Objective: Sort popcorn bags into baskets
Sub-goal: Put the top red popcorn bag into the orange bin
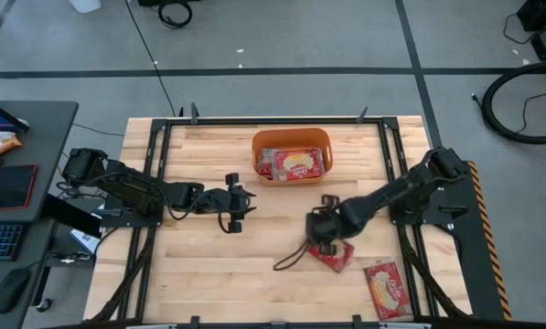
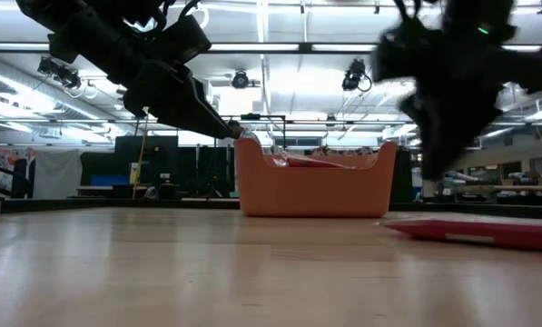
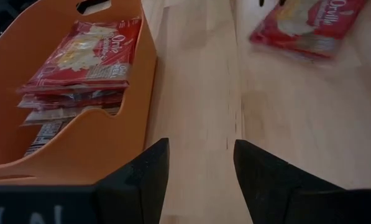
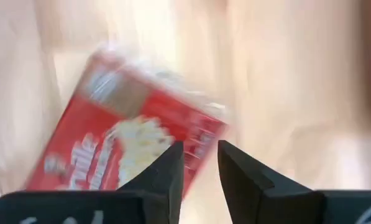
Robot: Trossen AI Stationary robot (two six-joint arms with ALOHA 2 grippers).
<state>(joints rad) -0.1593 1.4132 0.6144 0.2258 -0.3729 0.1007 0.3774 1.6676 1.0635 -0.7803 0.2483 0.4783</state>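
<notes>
The orange basket (image 1: 256, 151) (image 2: 316, 189) (image 3: 61, 134) stands near the table's far edge and holds several red popcorn bags (image 1: 293, 164) (image 3: 86, 56), stacked flat. A loose popcorn bag (image 1: 335, 257) (image 4: 117, 130) (image 2: 479, 227) lies flat on the table, picture side up. My right gripper (image 1: 322, 233) (image 4: 201, 152) hovers just over this bag's far-left end, fingers slightly apart and pointing down at it. My left gripper (image 1: 247, 203) (image 3: 201, 155) is open and empty, above the table left of the basket's near corner.
A second loose popcorn bag (image 1: 387, 291) lies flat near the table's near right corner. Bare wood spreads across the table's left and near-centre parts. A black metal frame (image 1: 154, 174) runs along the table's edges. A desk with a keyboard stands beyond the left side.
</notes>
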